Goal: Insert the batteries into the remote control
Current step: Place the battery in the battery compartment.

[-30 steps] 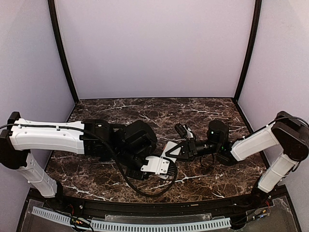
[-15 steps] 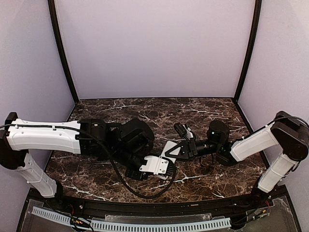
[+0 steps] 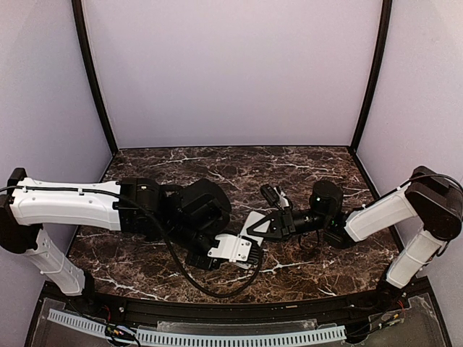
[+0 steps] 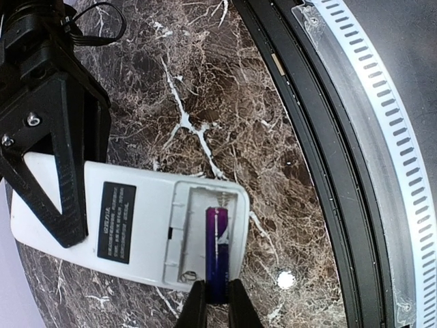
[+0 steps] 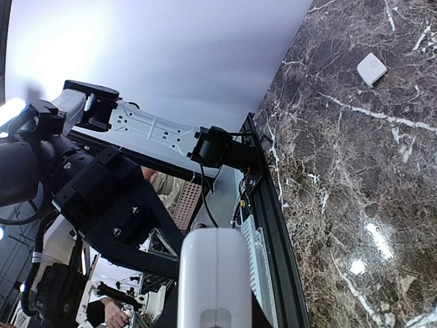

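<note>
- The remote control [image 4: 136, 225] lies white back up near the front edge of the marble table [image 4: 225, 102]. Its battery compartment is open, and no cover is on it.
- The dark blue-purple battery [image 4: 217, 246] lies lengthwise in the compartment slot nearer the remote's end. Its far tip is close to the far contact. Whether it is pressed fully home cannot be told.
- The neighbouring slot is vacant, with its spring contact exposed.
- The orange battery appears in no view, so its location cannot be given.
- The left gripper [image 4: 217, 304] is narrowed onto the near end of the blue-purple battery, with a fingertip on either side.
- The right gripper [image 4: 58, 198] is clamped on the remote's opposite end and steadies the body. Whether the remote touches the table cannot be told.
- A small white square piece [image 5: 372, 68] lies on the table well apart from the remote. It may be the compartment cover, but this cannot be confirmed.
- Judged progress: roughly the first half is in hand. Remaining steps are to seat and release this battery, fetch and insert the orange battery, and close the compartment if a cover is present.
</note>
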You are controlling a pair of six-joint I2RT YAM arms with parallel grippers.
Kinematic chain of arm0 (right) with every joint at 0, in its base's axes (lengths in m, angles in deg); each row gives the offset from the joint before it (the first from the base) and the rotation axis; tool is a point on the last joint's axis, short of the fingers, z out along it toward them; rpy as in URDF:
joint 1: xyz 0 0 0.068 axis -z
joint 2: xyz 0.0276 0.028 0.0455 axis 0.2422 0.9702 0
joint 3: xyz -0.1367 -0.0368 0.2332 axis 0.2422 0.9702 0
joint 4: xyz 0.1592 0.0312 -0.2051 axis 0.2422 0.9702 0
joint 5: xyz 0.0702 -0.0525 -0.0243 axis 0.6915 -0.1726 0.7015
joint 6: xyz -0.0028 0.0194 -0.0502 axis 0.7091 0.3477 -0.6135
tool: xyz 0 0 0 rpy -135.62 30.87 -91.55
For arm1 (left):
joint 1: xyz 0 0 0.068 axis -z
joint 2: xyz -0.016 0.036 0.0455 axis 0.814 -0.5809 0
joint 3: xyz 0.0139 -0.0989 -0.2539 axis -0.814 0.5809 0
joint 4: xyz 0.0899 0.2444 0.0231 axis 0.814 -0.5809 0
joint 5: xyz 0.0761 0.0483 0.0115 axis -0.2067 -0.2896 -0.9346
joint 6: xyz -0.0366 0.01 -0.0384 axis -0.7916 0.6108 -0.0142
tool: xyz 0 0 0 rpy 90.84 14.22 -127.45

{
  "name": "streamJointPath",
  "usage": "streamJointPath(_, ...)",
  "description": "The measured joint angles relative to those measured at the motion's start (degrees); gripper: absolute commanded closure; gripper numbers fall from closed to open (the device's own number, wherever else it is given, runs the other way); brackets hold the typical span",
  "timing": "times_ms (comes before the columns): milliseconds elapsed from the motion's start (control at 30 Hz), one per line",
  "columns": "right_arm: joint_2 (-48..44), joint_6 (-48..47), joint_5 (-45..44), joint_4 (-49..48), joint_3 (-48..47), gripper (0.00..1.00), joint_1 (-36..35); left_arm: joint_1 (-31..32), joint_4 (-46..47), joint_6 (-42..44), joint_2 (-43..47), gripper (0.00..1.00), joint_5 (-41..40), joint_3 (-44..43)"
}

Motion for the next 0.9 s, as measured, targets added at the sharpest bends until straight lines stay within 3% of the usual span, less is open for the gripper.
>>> streamJointPath(900,0.7,-0.1,0.0,1.4,-0.6,1.0,-0.2,0.6,-1.9,1.5,-1.9,1.0,0.6,-1.6)
